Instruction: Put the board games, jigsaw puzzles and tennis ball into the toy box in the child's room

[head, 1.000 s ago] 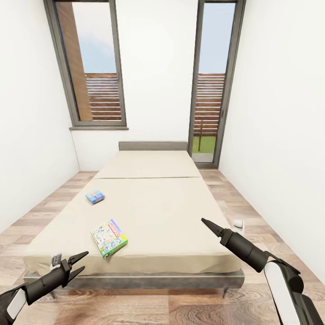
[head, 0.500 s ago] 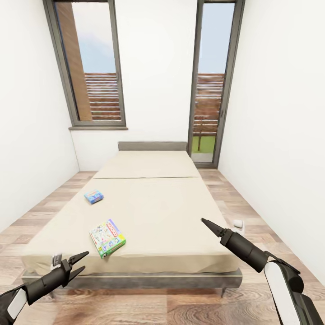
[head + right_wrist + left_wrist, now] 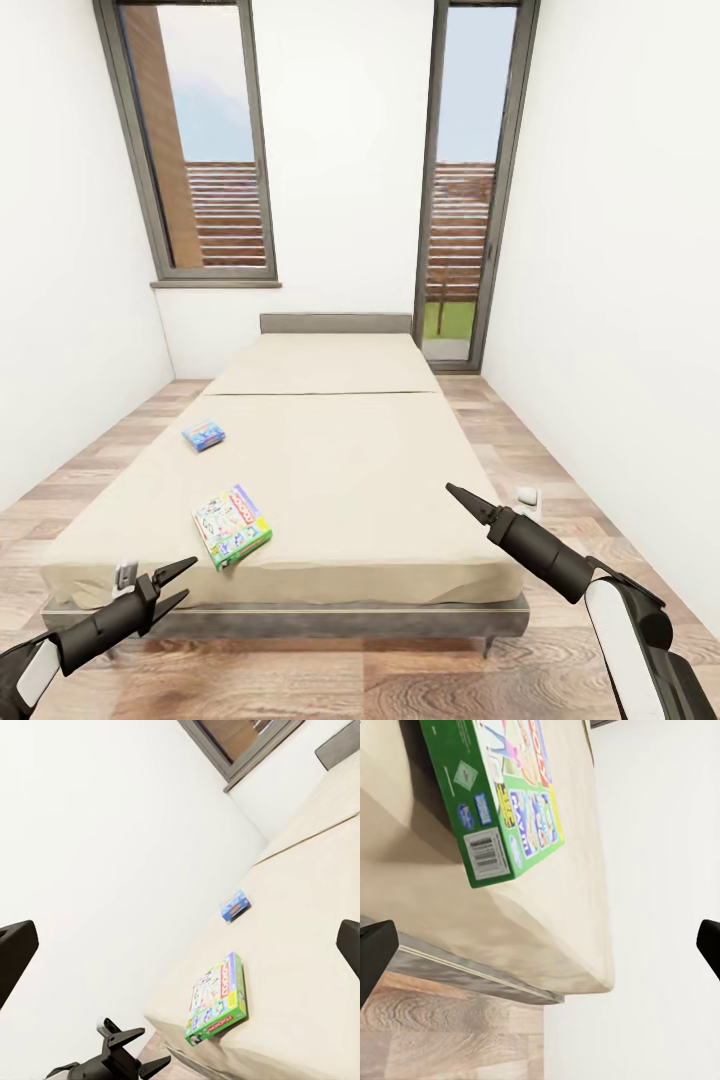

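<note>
While the head view looks down the length of a narrow white-walled room, a beige bed (image 3: 330, 450) takes up most of the wood floor (image 3: 560, 470), with a tall window (image 3: 205, 140) and a glass door (image 3: 462, 190) in the far wall. On the bed's near left corner lies the green board game (image 3: 232, 526), flat, one corner right at the mattress edge; the left wrist view shows its barcoded side just above the bed frame. Farther up the bed, well apart from it, lies the small blue board game (image 3: 203, 435). The right gripper (image 3: 452, 492) hangs over the bed's near right part, fingers spread wide, holding nothing. The left gripper (image 3: 182, 583) hovers before the bed's near edge, below the green box, fingers spread and empty.
</note>
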`<state>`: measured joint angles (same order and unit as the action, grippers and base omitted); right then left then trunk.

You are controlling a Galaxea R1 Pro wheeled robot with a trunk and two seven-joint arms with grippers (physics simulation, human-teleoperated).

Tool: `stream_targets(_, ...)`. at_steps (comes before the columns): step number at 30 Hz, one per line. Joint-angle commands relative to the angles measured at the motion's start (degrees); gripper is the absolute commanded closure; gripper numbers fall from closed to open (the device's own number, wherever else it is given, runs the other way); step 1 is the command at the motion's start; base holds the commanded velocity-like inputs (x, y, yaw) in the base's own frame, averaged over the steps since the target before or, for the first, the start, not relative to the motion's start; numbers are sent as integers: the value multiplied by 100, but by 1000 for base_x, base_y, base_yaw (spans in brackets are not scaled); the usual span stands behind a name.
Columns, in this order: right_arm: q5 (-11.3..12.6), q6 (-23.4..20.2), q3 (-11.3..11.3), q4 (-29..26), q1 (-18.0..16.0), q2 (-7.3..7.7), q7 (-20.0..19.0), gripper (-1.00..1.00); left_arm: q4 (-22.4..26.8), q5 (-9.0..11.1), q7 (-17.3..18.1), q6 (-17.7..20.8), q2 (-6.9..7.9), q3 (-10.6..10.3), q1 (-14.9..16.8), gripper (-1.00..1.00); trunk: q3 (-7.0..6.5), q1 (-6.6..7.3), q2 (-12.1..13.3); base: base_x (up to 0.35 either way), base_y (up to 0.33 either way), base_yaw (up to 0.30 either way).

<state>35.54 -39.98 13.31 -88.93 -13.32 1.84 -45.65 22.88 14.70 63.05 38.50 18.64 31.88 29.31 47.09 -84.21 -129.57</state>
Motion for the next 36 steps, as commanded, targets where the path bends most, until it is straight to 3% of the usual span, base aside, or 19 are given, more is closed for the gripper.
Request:
stream_targets(1,24,-36,5,1,-4,-2,-5,-100,-2,7,12,43,-1,14,4,-100,6,1,-2,0,-3,0)
stream_targets(25,16,-36,5,2,-4,-1,-5,-100,-3,15,43,52,8,20,4,-100,6,1,-2,45,27,0)
stream_targets(36,6,-36,5,2,-4,-7,0,-100,-3,15,24,69,8,21,4,-100,185,-219,-404,0,0,0)
